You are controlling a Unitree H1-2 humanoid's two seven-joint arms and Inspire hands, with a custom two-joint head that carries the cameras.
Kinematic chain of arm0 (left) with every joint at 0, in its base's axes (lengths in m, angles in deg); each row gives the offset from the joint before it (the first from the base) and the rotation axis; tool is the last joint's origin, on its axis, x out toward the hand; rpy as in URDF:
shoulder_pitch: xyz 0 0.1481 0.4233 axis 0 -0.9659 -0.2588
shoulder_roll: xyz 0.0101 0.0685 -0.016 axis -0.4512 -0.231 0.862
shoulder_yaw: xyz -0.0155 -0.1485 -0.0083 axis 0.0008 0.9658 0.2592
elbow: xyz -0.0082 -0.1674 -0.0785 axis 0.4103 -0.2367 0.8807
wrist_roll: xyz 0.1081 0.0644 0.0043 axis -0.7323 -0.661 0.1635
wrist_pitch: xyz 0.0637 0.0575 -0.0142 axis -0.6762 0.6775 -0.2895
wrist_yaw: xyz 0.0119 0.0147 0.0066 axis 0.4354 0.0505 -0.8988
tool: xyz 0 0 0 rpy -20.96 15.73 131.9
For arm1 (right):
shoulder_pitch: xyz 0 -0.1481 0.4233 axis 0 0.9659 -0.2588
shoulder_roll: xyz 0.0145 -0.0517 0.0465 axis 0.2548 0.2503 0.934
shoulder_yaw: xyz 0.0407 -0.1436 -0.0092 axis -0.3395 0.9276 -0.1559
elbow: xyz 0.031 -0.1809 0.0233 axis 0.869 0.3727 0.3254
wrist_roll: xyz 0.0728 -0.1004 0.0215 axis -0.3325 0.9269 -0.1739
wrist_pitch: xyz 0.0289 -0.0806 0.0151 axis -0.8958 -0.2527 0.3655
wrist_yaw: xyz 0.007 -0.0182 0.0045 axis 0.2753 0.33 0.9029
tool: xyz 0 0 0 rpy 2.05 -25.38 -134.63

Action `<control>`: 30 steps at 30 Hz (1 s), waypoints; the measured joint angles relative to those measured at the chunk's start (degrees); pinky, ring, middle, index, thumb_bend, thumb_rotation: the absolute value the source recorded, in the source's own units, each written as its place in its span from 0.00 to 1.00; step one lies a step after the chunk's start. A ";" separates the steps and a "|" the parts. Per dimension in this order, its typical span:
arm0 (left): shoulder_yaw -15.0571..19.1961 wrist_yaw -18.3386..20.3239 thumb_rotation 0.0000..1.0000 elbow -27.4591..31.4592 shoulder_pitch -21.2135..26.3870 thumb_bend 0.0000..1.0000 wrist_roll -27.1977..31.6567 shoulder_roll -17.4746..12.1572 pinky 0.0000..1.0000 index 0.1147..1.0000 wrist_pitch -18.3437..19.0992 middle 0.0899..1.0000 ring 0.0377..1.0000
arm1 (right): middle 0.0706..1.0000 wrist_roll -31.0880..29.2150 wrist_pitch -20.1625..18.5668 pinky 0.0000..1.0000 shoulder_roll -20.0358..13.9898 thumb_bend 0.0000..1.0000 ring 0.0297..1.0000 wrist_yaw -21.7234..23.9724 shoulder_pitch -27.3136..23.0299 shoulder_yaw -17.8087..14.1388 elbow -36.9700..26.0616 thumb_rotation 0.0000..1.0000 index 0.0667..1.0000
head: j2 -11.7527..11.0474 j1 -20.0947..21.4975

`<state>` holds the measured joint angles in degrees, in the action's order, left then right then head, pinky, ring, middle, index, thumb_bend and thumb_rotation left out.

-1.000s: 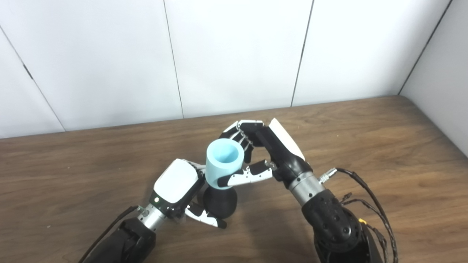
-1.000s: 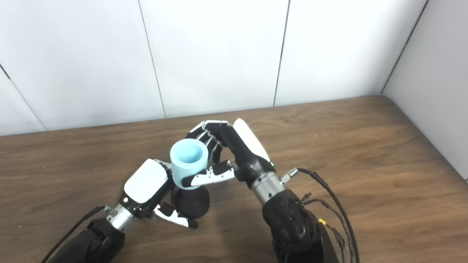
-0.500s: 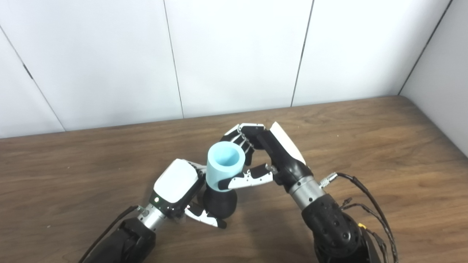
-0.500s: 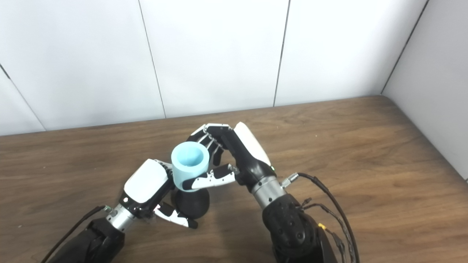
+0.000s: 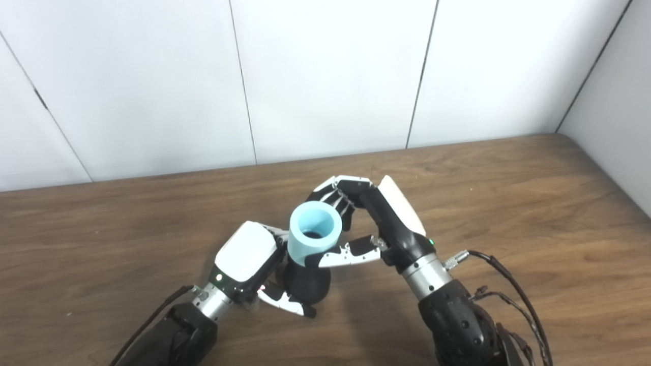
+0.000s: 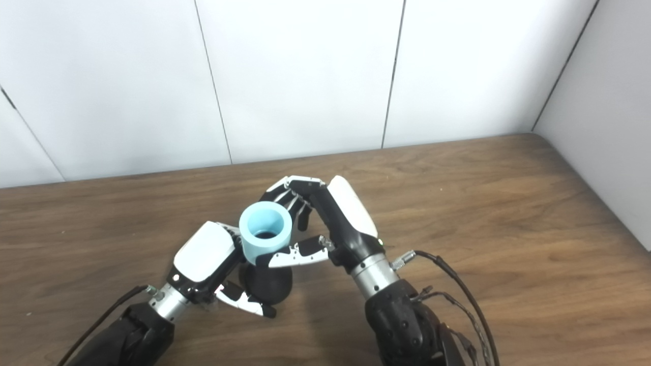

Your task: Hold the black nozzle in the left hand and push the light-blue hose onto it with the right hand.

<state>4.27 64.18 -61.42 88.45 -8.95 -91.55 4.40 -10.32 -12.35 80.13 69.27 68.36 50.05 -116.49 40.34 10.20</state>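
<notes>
I see a brown wooden table and white wall panels behind it. At lower center, my left hand is wrapped around the black nozzle. My right hand is closed around the light-blue hose, which sits upright on top of the nozzle, touching it.

- A plain lab or test room.
- Bare white wall panels meet in a corner.
- A dark wood-grain tabletop stands against them.
</notes>
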 measured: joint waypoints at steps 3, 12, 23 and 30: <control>0.06 0.14 0.00 0.42 -0.12 0.51 -0.02 -0.04 0.22 0.45 0.15 0.34 0.24 | 0.44 0.24 0.88 0.26 -0.34 0.51 0.35 -0.21 0.02 0.20 0.11 0.00 0.51 | 0.00 0.00; 0.09 0.51 0.00 0.74 -0.22 0.51 -0.08 -0.06 0.22 0.46 0.34 0.34 0.25 | 0.43 1.30 2.04 0.27 -0.60 0.51 0.36 -0.47 0.02 0.35 0.56 0.00 0.51 | -0.44 0.00; 0.08 0.70 0.00 0.55 -0.19 0.51 -0.28 0.02 0.24 0.46 0.42 0.34 0.26 | 0.43 1.22 2.71 0.26 -0.74 0.51 0.35 -0.27 -0.09 0.01 1.46 0.00 0.52 | -1.41 0.26; 0.06 0.58 0.00 -0.71 0.24 0.51 -0.36 0.37 0.21 0.45 0.41 0.33 0.24 | 0.42 0.97 -3.58 0.27 -1.14 0.51 0.36 3.53 -2.37 -0.40 0.38 0.00 0.52 | -1.93 0.17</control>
<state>4.32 64.76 -62.13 88.69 -9.31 -91.18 4.80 -9.34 -15.93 79.00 72.79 65.99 49.66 -116.12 38.41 10.37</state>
